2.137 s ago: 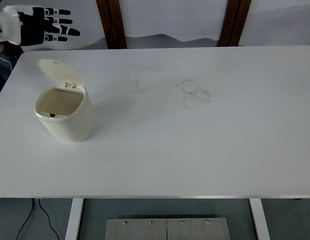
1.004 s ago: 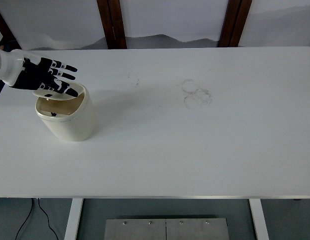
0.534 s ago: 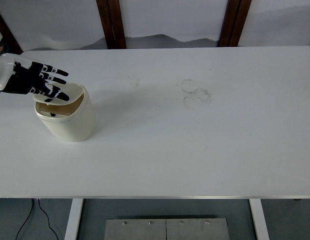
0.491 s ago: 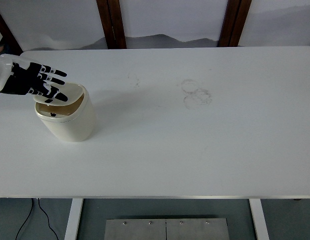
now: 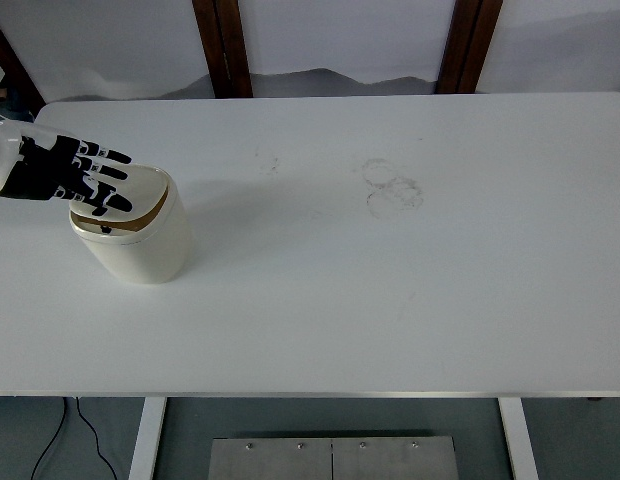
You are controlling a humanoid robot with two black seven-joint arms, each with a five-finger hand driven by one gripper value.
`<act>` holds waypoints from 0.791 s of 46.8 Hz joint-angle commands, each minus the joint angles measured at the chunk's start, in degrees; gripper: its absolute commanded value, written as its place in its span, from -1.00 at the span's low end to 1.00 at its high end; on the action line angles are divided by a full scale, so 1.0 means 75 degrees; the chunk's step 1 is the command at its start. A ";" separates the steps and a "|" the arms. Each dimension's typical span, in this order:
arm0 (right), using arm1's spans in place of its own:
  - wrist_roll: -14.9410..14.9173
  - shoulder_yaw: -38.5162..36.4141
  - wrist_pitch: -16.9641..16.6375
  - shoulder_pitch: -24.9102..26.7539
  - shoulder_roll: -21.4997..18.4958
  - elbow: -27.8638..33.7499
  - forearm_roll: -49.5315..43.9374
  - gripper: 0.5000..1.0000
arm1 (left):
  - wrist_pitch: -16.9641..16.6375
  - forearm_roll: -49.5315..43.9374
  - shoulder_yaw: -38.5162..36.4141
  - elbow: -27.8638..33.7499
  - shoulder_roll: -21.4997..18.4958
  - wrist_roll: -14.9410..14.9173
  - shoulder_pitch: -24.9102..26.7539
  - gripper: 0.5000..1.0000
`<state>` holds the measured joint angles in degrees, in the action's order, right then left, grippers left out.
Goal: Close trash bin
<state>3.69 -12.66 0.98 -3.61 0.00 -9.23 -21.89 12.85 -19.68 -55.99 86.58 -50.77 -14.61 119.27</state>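
The near edge of a white table (image 5: 320, 340) is seen along the bottom, with a white leg (image 5: 148, 438) at the lower left and a second at the lower right. Below the edge, a grey metal plate (image 5: 333, 457) with small screws is shown on the floor, and a black cable (image 5: 75, 430) is seen beside the left leg.

A cream trash bin (image 5: 133, 227) is placed upright on the left part of the table, well apart from the near edge. Its lid (image 5: 138, 190) is shown lowered almost flat over the opening; a narrow dark gap is left along the right rim, so the lid is not fully seated.

The left hand (image 5: 62, 172) is brought in from the left edge at the level of the bin's top. Its fingers (image 5: 108, 174) are held straight and spread, flat over the lid's left part, and nothing is grasped. The fingertips are seen on or just above the lid; contact cannot be told for certain.

Farther back, near the middle of the table, faint ring-shaped marks (image 5: 392, 188) are visible, and a fainter smudge (image 5: 267, 162) is seen to their left.

Beyond the far edge, two dark wooden posts (image 5: 222, 47) are shown against a pale wall (image 5: 340, 35).
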 commanded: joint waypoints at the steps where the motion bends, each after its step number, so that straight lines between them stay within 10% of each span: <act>1: 0.0001 0.0000 -0.0001 0.0001 0.0000 0.0000 0.0000 0.98 | 0.0021 -0.0001 0.0013 -0.0001 -0.0062 0.0003 -0.0035 1.00; 37: 0.0001 0.0000 -0.0001 0.0012 0.0000 0.0000 0.0000 0.98 | 0.0045 -0.0001 0.0036 -0.0036 -0.0215 0.0132 -0.0399 1.00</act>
<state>3.69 -12.66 0.96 -3.51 0.00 -9.23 -21.89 13.19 -19.67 -55.80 86.35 -52.33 -13.61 116.52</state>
